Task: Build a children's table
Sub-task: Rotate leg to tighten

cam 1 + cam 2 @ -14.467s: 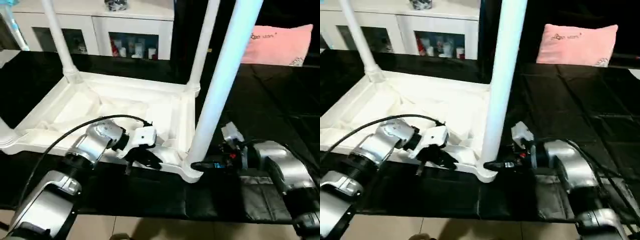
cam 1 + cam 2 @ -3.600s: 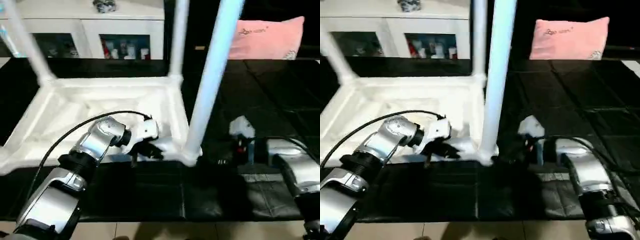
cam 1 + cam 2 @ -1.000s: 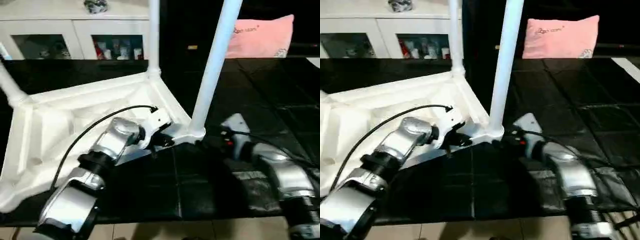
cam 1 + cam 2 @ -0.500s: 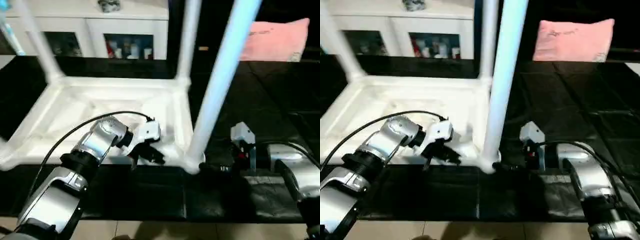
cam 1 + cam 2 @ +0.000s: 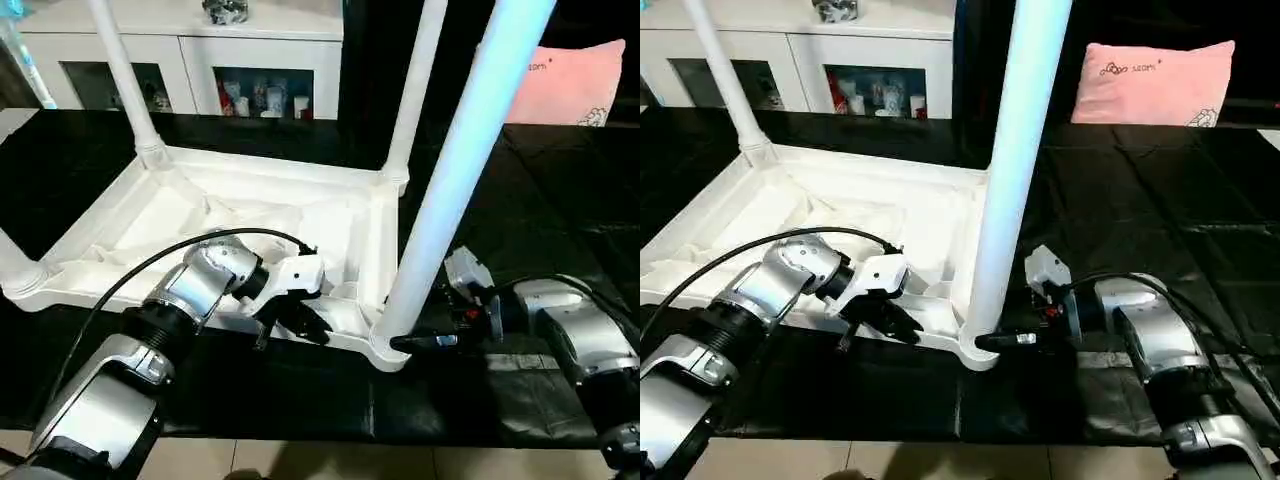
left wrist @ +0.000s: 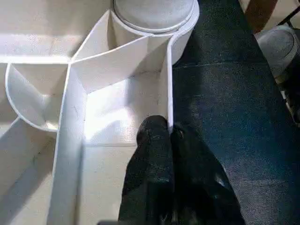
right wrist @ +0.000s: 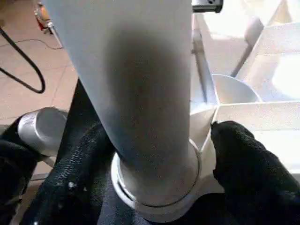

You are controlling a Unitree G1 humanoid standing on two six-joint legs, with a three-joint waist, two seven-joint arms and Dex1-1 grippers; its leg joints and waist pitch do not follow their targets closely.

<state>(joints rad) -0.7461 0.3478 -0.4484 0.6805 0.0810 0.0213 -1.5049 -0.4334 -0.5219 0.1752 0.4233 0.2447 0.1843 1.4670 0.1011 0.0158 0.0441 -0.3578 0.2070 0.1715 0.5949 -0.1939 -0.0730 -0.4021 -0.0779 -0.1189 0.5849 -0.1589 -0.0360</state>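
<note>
While the tabletop (image 5: 250,225) lies upside down on the black mat (image 5: 560,210) with its ribbed underside facing up, the step in hand appears to be seating the near-right leg (image 5: 450,190) in its corner socket (image 5: 385,345). Three other legs already stand in their sockets, one (image 5: 125,80) at the far left, one (image 5: 415,85) at the far right, and one (image 5: 15,265) at the near left. The left gripper (image 6: 171,136) is clenched on the tabletop's near rim, steadying it. The right gripper (image 7: 154,164) straddles the base of the near-right leg, one finger on each side; whether it presses the leg or stands released around it cannot be told. The next move likely calls for a firm hold low on the leg and a push or twist into the socket while the left arm braces the top. The right wrist view shows the leg's seating ring at the socket; the eye views show the legs' upright stance, the cabinet (image 5: 200,60) and the pink pillow (image 5: 1150,70)
</note>
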